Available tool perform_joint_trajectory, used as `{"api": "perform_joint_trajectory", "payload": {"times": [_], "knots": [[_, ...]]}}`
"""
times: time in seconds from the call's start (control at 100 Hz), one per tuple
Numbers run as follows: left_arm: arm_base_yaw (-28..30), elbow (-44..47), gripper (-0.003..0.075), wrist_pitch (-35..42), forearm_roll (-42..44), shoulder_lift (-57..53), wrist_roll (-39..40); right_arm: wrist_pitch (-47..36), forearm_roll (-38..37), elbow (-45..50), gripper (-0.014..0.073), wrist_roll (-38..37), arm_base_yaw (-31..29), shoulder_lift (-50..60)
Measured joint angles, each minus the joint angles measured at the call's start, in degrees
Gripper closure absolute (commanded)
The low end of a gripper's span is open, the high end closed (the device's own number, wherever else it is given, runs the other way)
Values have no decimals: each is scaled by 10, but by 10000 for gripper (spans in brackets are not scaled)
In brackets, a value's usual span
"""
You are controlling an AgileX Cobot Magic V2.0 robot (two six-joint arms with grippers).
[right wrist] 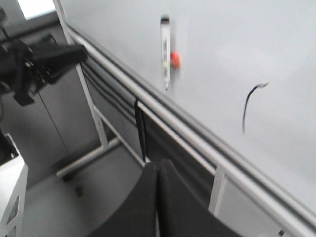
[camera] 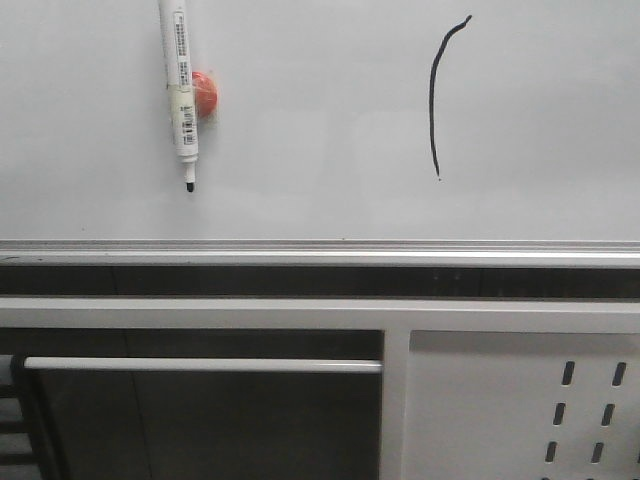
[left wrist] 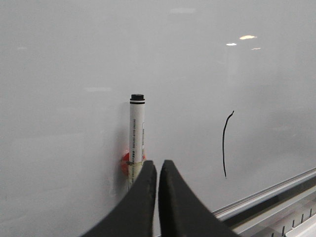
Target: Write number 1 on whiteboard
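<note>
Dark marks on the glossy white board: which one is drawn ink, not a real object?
The thin black curved stroke on the right; the black-tipped white marker hangs left.

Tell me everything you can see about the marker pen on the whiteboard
The marker is a slim white pen, plastic by the look, with printed labels down its barrel and a small black tip. It sits upright against the whiteboard, tip pointing down, uncapped, its upper end cut off in the front view; the left wrist view shows a black-ringed end. A small orange-red blob sits right beside the barrel, apparently fixing it to the board. Neither gripper touches it. The drawn number 1 lies well to its right.
</note>
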State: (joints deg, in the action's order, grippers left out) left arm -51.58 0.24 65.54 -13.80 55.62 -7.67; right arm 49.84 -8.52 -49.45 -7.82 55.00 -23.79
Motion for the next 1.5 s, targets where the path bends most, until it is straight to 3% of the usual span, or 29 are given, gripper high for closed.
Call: {"api": "perform_joint_trajectory", "payload": {"times": [0.23,0.49,0.64,1.07,1.35,1.5], "knots": [[0,0,738,0,-18,0,-9,62,3,32,666,31,-3,139],[-1,-1,738,-13,-39,0,-9,80,8,126,666,51,-55,244],[-1,-22,738,-26,-38,0,-10,89,29,165,666,78,-73,246],[-2,-125,738,-182,0,0,-40,76,47,209,666,88,-76,246],[-2,-140,738,-193,5,0,-41,76,58,209,666,89,-76,246],[-2,-141,738,-161,11,0,-38,76,58,209,666,89,-76,246]]}}
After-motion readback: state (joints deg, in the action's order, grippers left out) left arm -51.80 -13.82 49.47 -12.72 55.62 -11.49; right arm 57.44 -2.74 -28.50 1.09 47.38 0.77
